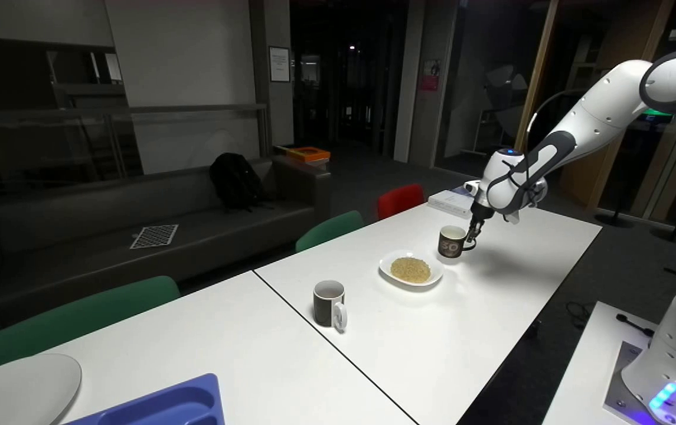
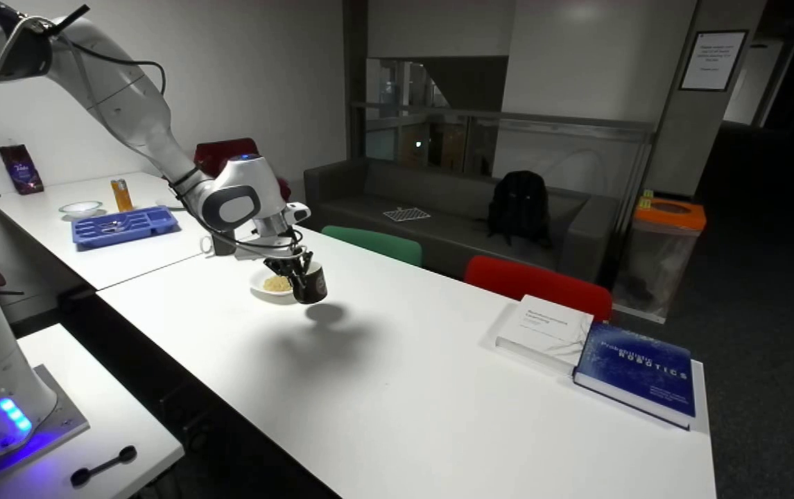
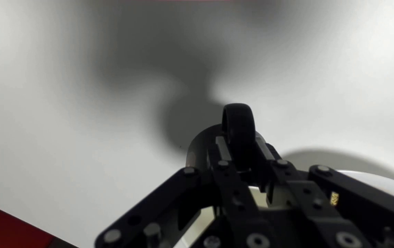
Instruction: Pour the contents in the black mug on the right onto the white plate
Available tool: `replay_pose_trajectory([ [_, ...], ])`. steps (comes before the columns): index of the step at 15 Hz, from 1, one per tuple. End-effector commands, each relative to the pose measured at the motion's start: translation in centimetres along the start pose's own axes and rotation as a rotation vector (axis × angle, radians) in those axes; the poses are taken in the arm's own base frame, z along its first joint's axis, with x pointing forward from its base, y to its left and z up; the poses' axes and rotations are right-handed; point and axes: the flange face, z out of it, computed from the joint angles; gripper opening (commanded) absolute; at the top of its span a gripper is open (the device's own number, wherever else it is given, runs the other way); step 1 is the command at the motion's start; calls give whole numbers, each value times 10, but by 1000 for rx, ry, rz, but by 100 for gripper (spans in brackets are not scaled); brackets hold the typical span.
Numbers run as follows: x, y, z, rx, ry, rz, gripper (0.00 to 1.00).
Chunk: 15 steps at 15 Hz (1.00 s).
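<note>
The black mug point(image 1: 451, 243) is held just above the table, about upright; it also shows in an exterior view point(image 2: 313, 285), with its shadow on the table below. My gripper point(image 1: 473, 229) is shut on the mug's handle; in the wrist view the fingers point(image 3: 243, 148) clamp both sides of the handle, in front of the mug's dark wall point(image 3: 199, 148). The white plate point(image 1: 437, 273) lies close beside the mug. The contents, a tan heap point(image 1: 410, 270), lie on the plate; both also show in an exterior view point(image 2: 277, 283). The mug's bottom inside is hidden.
A greyer mug with a white handle point(image 1: 325, 310) stands beyond the plate. A blue tray point(image 1: 196, 398) and a larger white dish point(image 1: 25, 389) lie farther along the table. A white book point(image 2: 546, 329) and a blue book point(image 2: 636, 371) lie at the opposite end. Chairs line the far edge.
</note>
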Motion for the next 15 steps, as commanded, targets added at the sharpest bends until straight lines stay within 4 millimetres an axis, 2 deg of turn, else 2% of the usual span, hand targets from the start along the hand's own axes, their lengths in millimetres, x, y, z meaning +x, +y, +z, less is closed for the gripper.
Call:
replay_pose_trajectory([
  [1, 8, 12, 1, 13, 6, -24, 5],
  [9, 21, 13, 26, 26, 0, -45, 5],
  [15, 21, 15, 34, 33, -8, -39, 5],
])
